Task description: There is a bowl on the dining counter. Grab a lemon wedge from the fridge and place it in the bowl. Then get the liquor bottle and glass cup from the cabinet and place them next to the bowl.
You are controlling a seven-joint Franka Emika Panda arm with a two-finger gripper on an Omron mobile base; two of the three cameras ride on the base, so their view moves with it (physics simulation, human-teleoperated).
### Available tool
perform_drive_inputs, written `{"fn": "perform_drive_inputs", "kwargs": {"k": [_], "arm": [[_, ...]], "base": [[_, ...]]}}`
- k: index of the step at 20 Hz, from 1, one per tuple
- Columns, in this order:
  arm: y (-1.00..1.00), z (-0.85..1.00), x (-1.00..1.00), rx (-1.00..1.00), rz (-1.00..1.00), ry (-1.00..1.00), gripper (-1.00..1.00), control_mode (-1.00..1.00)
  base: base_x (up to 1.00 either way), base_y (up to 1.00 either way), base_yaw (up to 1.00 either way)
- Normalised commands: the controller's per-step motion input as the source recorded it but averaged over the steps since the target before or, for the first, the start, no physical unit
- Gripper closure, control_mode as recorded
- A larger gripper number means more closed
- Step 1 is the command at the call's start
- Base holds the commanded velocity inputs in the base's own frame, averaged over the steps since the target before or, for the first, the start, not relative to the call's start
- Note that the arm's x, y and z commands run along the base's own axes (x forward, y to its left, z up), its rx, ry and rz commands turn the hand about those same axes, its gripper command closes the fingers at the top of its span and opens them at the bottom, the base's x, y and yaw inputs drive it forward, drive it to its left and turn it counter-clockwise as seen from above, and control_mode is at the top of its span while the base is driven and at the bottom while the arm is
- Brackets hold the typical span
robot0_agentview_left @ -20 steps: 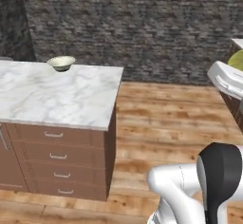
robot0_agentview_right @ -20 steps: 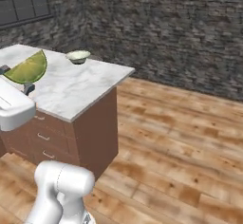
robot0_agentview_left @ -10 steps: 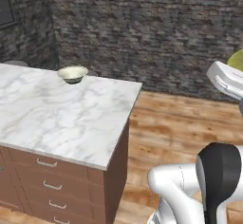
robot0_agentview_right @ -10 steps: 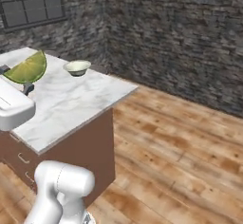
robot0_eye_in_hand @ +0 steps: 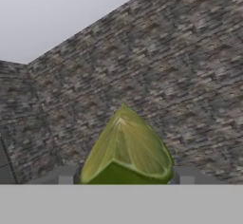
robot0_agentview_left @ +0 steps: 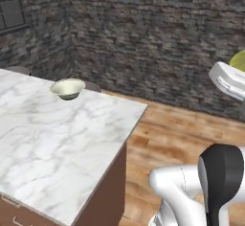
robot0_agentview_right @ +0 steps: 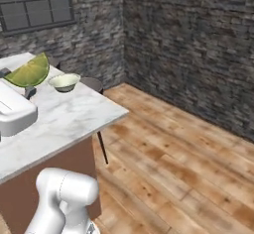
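Lemon wedge (robot0_eye_in_hand: pixel 126 147), yellow-green, clamped between the two fingers of the gripper (robot0_agentview_right: pixel 20 87), carried high over the floor, short of the dining counter (robot0_agentview_left: pixel 52 139); in the right base view it sits at 9 o'clock, just beside the bowl (robot0_agentview_right: pixel 64 82). Keep your grasp firm, centre the wedge over the bowl at 10 o'clock in the left base view, lower close to the rim, then release. Surface: white grey-veined marble; room: dark stone walls, plank floor, window (robot0_agentview_right: pixel 34 2) at 11 o'clock.

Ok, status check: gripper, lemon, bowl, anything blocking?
Gripper shut on yellow-green lemon wedge, held up off the counter. Pale cream-green bowl empty at white marble dining counter's far edge. Nothing on the marble between them.
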Motion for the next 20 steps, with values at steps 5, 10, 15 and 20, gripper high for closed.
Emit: {"fn": "perform_drive_inputs", "kwargs": {"k": [5,10,15,20], "arm": [[0.0,0.0,0.0,0.0,0.0,0.0,1.0,1.0],[0.0,0.0,0.0,0.0,0.0,0.0,1.0,1.0],[0.0,0.0,0.0,0.0,0.0,0.0,1.0,1.0],[0.0,0.0,0.0,0.0,0.0,0.0,1.0,1.0]], "base": [[0.74,-0.83,0.31],[0.74,-0.84,0.31],[0.71,-0.84,0.33],[0.65,-0.82,0.36]]}}
